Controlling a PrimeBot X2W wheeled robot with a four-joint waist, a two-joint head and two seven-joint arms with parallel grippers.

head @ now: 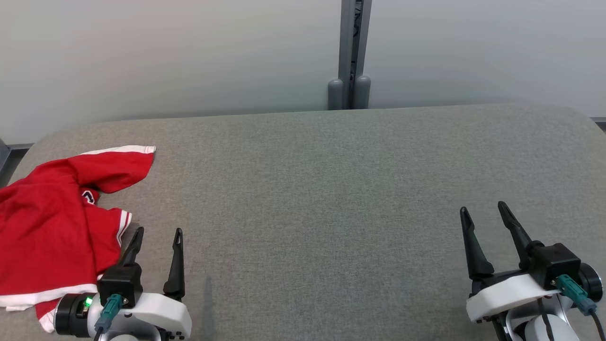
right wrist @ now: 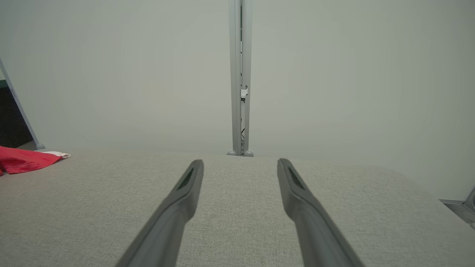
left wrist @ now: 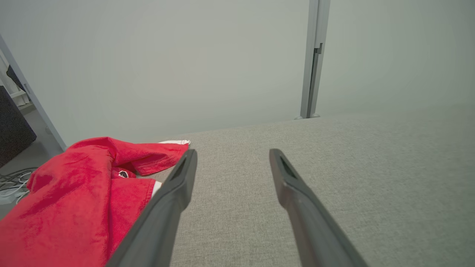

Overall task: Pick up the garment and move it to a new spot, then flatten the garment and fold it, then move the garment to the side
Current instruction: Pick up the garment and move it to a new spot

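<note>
The garment [head: 52,227] is a red shirt with white trim, lying crumpled at the left end of the grey fabric table [head: 331,199]. My left gripper [head: 158,233] stands open just right of its near edge, one finger close beside a white-striped sleeve. The left wrist view shows the garment [left wrist: 74,200] to the left of those fingers [left wrist: 174,193], with nothing between them. At the lower right of the table my right gripper [head: 483,210] is open and holds nothing. From the right wrist view, a red corner of the garment [right wrist: 22,159] lies far left.
A pale wall with a grey vertical post [head: 352,52] runs behind the table. The table's left edge drops off beside the garment, where cables lie on the floor [left wrist: 11,181]. Bare grey fabric stretches between the two grippers.
</note>
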